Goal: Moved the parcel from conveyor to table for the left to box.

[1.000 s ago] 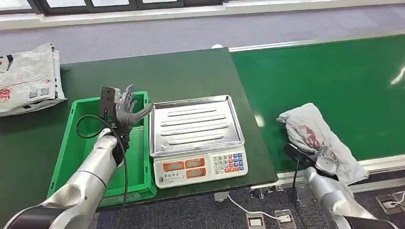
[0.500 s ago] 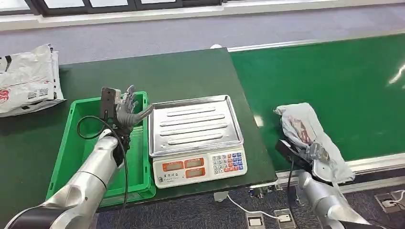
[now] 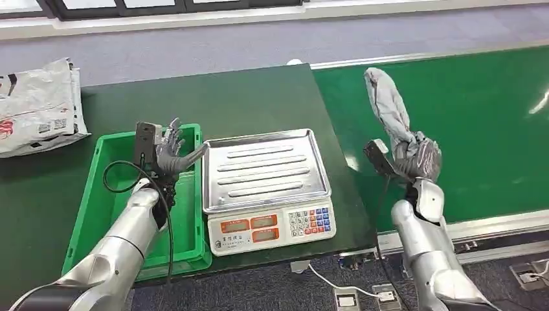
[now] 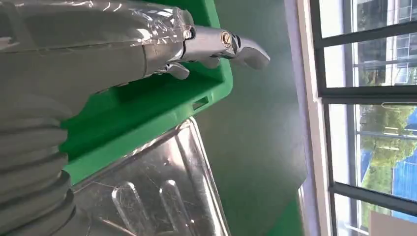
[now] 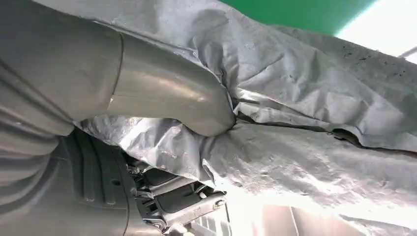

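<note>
A grey plastic parcel (image 3: 393, 115) stands up in the air above the green conveyor (image 3: 466, 123), held by my right hand (image 3: 419, 159) near its lower end. In the right wrist view the thumb (image 5: 162, 93) presses into the crumpled grey parcel (image 5: 314, 147). My left hand (image 3: 169, 150) hovers over the right side of the green bin (image 3: 97, 207), fingers apart and holding nothing. In the left wrist view the left hand (image 4: 98, 49) sits above the green bin (image 4: 162, 108) beside the scale's metal tray (image 4: 157, 196).
A weighing scale (image 3: 267, 188) with a steel tray stands on the dark table (image 3: 213, 97) between the bin and the conveyor. A white printed mail bag (image 3: 39, 107) lies at the table's far left.
My right hand has lifted the parcel off the conveyor and raised it, so it now stands upright in the air. The left hand has stayed in place over the bin.
</note>
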Robot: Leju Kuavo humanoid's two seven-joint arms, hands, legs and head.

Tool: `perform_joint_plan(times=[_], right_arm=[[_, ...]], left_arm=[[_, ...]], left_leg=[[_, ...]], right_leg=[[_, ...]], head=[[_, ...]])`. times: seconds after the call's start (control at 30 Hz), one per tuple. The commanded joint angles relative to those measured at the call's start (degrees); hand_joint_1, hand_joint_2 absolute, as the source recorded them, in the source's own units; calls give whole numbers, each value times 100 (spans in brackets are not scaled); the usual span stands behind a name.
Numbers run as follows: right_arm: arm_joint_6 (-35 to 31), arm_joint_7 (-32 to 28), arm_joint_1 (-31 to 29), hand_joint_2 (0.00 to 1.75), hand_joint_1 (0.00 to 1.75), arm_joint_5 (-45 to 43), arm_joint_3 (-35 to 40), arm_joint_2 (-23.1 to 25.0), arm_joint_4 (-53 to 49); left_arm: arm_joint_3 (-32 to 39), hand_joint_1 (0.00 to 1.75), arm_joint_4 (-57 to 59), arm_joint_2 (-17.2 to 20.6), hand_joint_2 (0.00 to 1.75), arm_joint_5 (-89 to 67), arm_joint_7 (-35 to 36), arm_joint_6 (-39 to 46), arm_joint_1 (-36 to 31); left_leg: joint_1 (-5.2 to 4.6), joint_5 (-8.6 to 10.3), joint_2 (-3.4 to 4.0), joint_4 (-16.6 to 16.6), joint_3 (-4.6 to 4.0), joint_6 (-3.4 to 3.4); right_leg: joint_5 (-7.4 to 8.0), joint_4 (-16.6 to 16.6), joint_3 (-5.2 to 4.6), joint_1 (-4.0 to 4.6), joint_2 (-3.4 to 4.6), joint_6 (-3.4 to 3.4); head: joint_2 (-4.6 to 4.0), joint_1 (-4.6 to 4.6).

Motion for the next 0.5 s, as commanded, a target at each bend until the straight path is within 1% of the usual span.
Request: perform_joint_plan(times=[0.03, 0.07, 0.1, 0.17, 0.2, 0.23, 0.33, 0.37, 0.5], right_arm=[[419, -232, -624, 175, 175, -609, 35, 269, -225], [509, -297, -671, 175, 175, -762, 0, 269, -89], [596, -482, -818, 175, 175, -983, -25, 276, 377], [860, -891, -1004, 175, 175, -1481, -135, 395, 980], [1233, -1200, -1120, 175, 175, -1874, -234, 507, 1308], [1440, -1403, -1252, 175, 175, -2085, -224, 643, 1681], [1769, -1564, -1517, 175, 175, -2421, -190, 1005, 2181], [1794, -1539, -1578, 175, 175, -2459, -163, 1091, 2259], [1789, -1486, -1605, 175, 175, -2479, -113, 1106, 2262]], left_arm=[[198, 0, 359, -85, 175, -77, 69, -58, -524], [195, 0, 351, -101, 175, -82, 71, -57, -557], [184, 0, 359, -125, 175, -100, 80, -59, -616], [180, 0, 346, -141, 175, -113, 85, -54, -673], [166, 0, 347, -145, 175, -131, 85, -56, -701], [160, 0, 356, -147, 175, -136, 83, -64, -732], [122, 0, 388, -173, 175, -158, 93, -101, -822], [115, 0, 391, -191, 175, -156, 91, -98, -854], [112, 0, 396, -203, 175, -154, 104, -84, -867]], left_leg=[[0, -7, 22, 9, -3, -1], [0, -4, 19, 7, -5, -1], [3, -5, 21, 7, -1, -1], [6, -4, 17, 7, 2, -1], [5, -2, 13, 4, 0, -1], [8, -4, 21, 3, 5, -2], [6, -4, 22, 4, 6, -3], [8, -6, 37, 0, 13, -5], [4, -1, 25, 3, 5, -10]], right_leg=[[2, 8, -10, 0, 29, -5], [2, 8, -11, 0, 25, -4], [3, 4, -7, 3, 30, -5], [3, 1, -2, 6, 26, -5], [4, 0, -3, 5, 20, -4], [6, -4, 1, 8, 29, -5], [4, 1, 0, 6, 29, -4], [7, -3, 1, 8, 47, -8], [2, 8, -10, 4, 33, -7]], head=[[0, 0], [0, 0], [0, 0], [0, 0], [0, 0], [0, 0], [0, 0], [0, 0], [0, 0]])
